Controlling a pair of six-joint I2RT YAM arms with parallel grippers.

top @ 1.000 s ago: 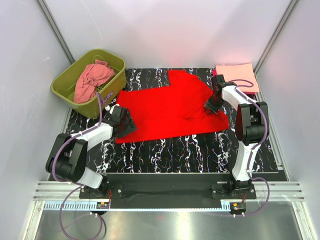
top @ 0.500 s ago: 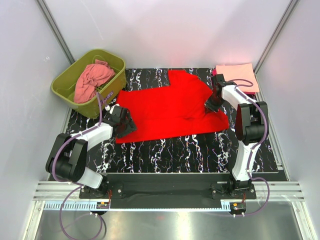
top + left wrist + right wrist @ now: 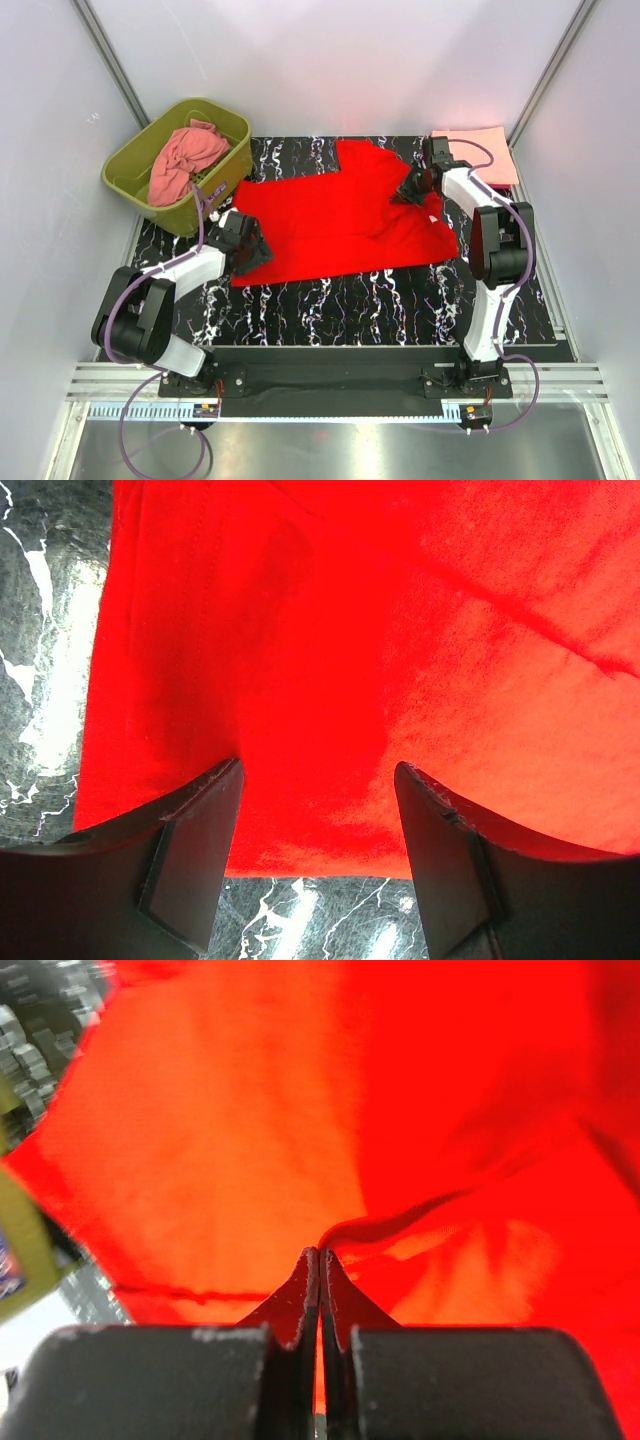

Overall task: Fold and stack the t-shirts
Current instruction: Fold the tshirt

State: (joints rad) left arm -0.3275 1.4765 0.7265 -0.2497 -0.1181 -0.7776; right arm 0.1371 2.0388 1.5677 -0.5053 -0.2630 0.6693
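The bright red t-shirt [image 3: 340,215] lies spread on the black marbled mat [image 3: 330,295]. My left gripper [image 3: 250,245] is open at its near left corner, fingers straddling the hem [image 3: 320,850] over the cloth [image 3: 350,630]. My right gripper [image 3: 408,190] is shut on a pinch of the red shirt [image 3: 330,1235] at its right side, lifting a fold toward the left. A dusty salmon-pink shirt [image 3: 185,158] is bunched in the tub. A folded pale peach shirt [image 3: 478,150] lies at the far right corner. A sliver of magenta shows beside it; its shape is hidden.
The olive-green plastic tub [image 3: 140,160] stands at the far left, part off the mat. White walls with metal rails close in on three sides. The mat's near strip [image 3: 340,320] runs in front of the red shirt.
My right gripper has moved up and to the left, from the shirt's right edge toward its upper middle, dragging red cloth with it. The left arm has not moved.
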